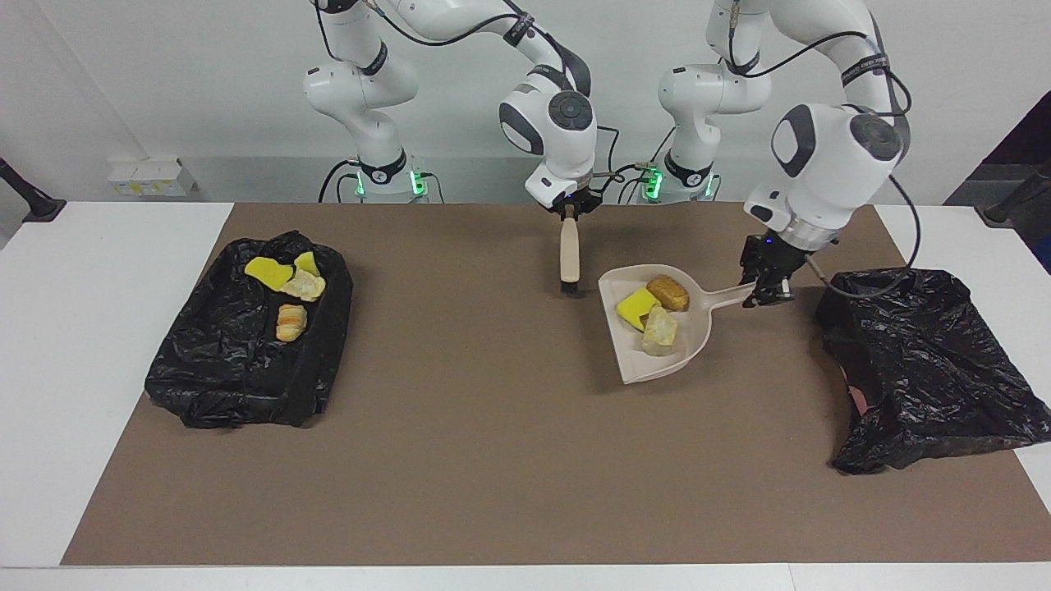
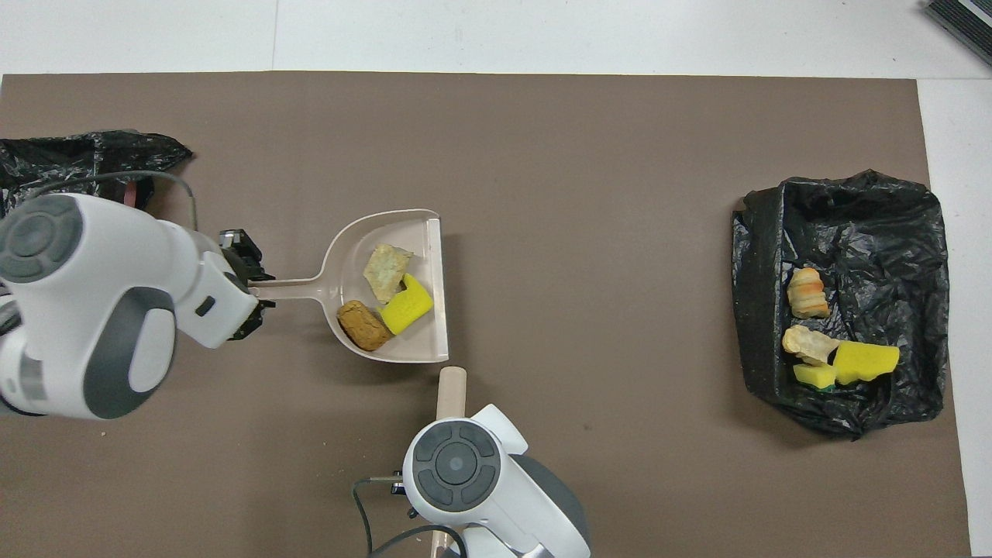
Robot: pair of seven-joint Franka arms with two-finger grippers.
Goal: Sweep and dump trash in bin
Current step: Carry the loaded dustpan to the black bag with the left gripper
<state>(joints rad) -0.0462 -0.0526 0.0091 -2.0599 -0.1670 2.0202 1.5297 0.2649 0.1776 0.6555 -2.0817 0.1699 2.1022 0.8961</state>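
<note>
My left gripper (image 1: 768,287) is shut on the handle of the beige dustpan (image 1: 657,365), mid-table toward the left arm's end; it also shows in the overhead view (image 2: 252,291). In the dustpan (image 2: 422,232) lie three trash pieces: a yellow sponge chunk (image 1: 634,306), a brown bread-like piece (image 1: 667,293) and a pale stone-like bit (image 1: 659,331). My right gripper (image 1: 569,215) is shut on the beige brush (image 1: 569,250), which hangs bristles down beside the pan's mouth. Several more trash pieces (image 1: 291,322) lie in the black-lined bin (image 1: 238,369).
The bin (image 2: 852,209) stands at the right arm's end of the brown mat. A second black bag (image 1: 928,369) lies crumpled at the left arm's end, close to my left gripper. White table borders the mat.
</note>
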